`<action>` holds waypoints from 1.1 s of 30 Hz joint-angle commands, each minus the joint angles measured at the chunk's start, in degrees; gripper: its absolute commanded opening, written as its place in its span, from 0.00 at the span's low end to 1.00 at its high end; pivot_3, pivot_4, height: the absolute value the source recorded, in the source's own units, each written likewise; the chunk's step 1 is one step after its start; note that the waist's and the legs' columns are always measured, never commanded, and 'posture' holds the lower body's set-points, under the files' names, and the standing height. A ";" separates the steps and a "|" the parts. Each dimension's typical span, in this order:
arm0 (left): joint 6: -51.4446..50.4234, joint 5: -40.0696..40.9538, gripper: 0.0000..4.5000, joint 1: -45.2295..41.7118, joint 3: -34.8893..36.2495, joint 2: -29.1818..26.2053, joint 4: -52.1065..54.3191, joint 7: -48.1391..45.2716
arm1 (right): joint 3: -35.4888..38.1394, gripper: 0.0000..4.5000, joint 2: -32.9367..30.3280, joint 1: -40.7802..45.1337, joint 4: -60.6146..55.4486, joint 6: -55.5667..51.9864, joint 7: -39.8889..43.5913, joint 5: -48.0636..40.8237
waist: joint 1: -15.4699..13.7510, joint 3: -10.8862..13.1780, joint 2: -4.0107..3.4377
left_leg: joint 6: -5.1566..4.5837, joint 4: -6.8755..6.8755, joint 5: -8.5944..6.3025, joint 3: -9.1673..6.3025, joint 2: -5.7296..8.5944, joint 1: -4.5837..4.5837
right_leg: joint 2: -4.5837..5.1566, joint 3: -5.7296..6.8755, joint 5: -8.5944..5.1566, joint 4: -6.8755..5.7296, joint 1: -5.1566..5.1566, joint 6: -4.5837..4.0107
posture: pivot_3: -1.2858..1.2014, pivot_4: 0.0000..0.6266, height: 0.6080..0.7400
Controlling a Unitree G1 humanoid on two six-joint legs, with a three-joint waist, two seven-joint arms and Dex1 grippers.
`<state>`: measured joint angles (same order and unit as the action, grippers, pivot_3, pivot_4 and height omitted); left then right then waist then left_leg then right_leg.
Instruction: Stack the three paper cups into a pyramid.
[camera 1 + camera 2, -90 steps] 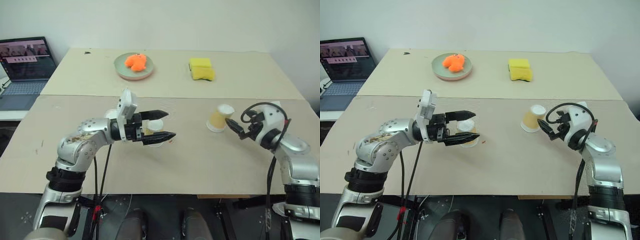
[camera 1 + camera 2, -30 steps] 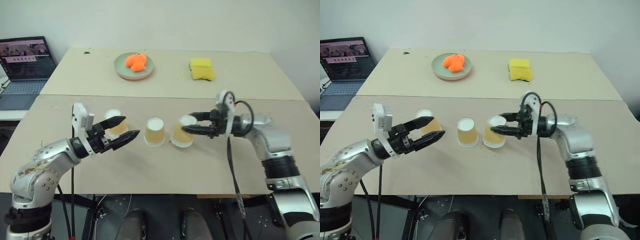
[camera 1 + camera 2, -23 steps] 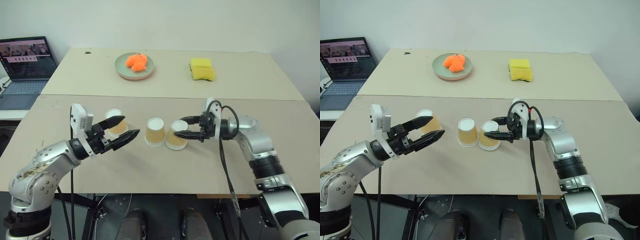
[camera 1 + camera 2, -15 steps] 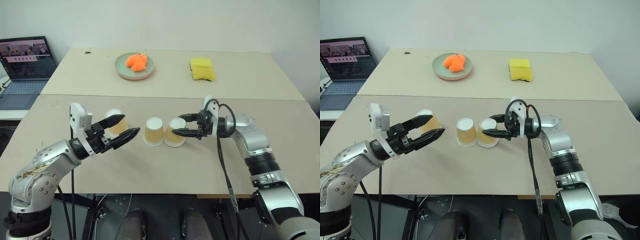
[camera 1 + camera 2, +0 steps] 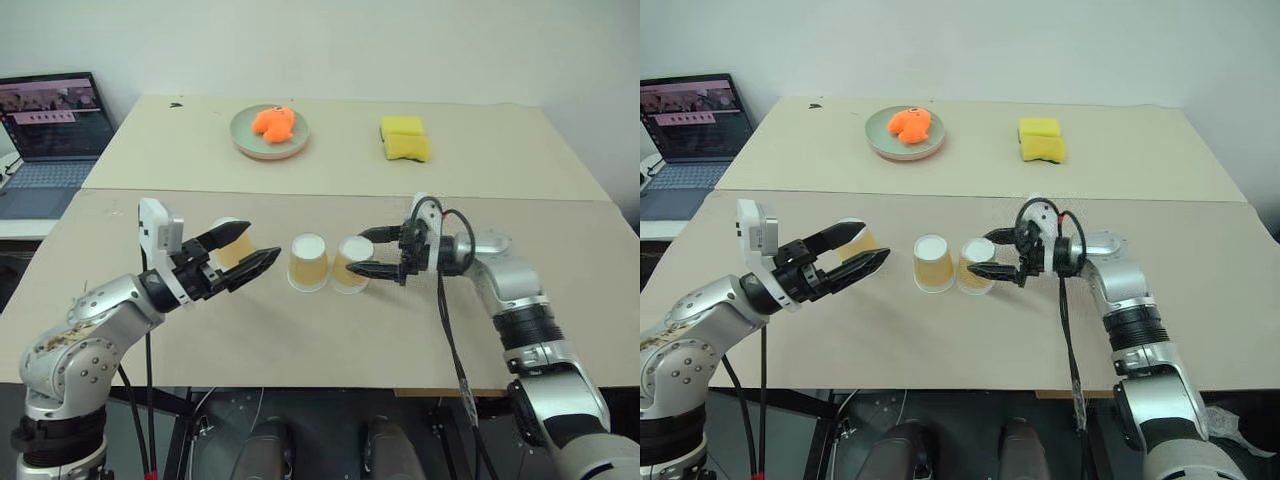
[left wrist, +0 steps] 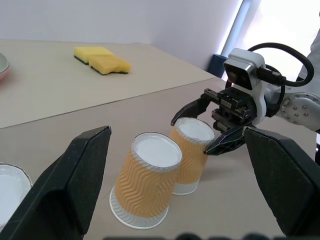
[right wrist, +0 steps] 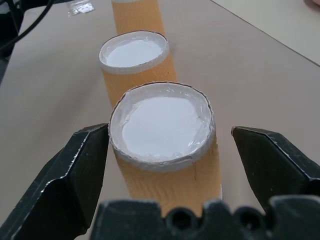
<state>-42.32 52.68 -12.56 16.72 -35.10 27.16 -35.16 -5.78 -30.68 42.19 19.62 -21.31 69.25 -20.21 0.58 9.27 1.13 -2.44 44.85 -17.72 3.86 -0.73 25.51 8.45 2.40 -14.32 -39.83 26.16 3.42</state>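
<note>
Right gripper (image 5: 372, 252) has just let go, jaws spread around the right cup (image 5: 351, 264), now touching the middle cup (image 5: 308, 262) mid-table; pyramid base formed. Left gripper (image 5: 243, 250) open, empty, beside the third cup (image 5: 230, 244)

Three tan-orange paper cups stand upside down (white bases up) in a row on the table: the middle cup (image 5: 308, 262) and right cup (image 5: 351, 265) apparently touching, the left cup (image 5: 231, 245) apart from them.
</note>
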 commanded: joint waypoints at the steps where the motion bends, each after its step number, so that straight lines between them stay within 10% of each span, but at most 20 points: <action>1: 0.97 1.36 1.00 -1.13 1.12 0.09 0.08 -0.14 | 4.13 1.00 -2.42 1.73 -3.39 -4.54 1.29 -4.10 | 0.05 0.00 0.00 | 0.00 0.00 0.00 0.00 0.00 0.00 | 0.00 0.00 0.00 0.00 0.00 0.00 | 0.52 0.24 0.49; 17: 5.25 -4.19 1.00 1.16 9.20 2.48 -9.58 10.51 | 14.66 1.00 -9.96 -8.13 -24.57 -16.43 -3.07 -15.75 | 0.15 0.01 0.03 | -0.15 -0.02 -0.08 0.01 -0.03 -0.03 | 0.00 -0.03 0.01 -0.02 0.00 -0.02 | 0.52 0.24 0.49; 33: 10.20 -11.91 1.00 -2.14 0.26 4.97 -16.23 3.19 | 16.58 1.00 -10.85 -10.50 -30.22 -19.06 -7.58 -20.55 | -0.73 0.04 0.07 | -0.14 -0.01 -0.08 0.01 -0.01 0.02 | 0.02 0.03 0.02 0.07 -0.01 -0.02 | 0.52 0.24 0.49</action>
<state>-32.97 40.48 -13.68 16.77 -30.06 10.35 -30.94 8.51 -40.56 31.89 -8.35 -40.28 62.03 -39.26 -0.15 9.30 1.20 -2.58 44.84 -17.81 3.87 -0.75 25.53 8.47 2.42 -14.30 -39.76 26.14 3.40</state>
